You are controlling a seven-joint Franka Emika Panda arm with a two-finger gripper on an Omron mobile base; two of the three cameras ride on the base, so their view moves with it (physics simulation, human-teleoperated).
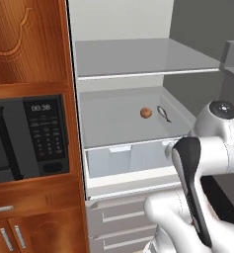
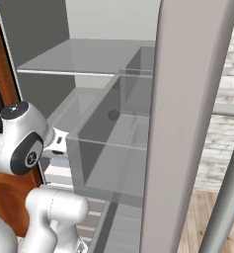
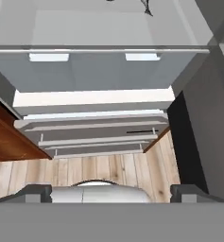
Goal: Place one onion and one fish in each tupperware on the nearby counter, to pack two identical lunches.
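An orange-brown onion (image 1: 145, 112) rests on the middle shelf of an open fridge. Just right of it on the same shelf lies a thin dark grey fish (image 1: 163, 113), whose tail shows at the top of the hand view (image 3: 146, 7). My gripper (image 1: 169, 148) (image 2: 59, 143) hovers in front of the shelf's front edge, below and apart from both. In the hand view its fingertips (image 3: 38, 192) stand wide apart, open, with nothing between them. The purple onion, the green-yellow fish, both tupperware trays and the counter are out of view.
A microwave (image 1: 29, 138) sits in red-brown wooden cabinets left of the fridge. A translucent bin (image 1: 123, 160) hangs below the shelf, with grey drawers (image 1: 118, 217) lower down. The fridge door (image 2: 187, 123) stands open at the right, and a bare upper shelf (image 1: 138, 57) sits above.
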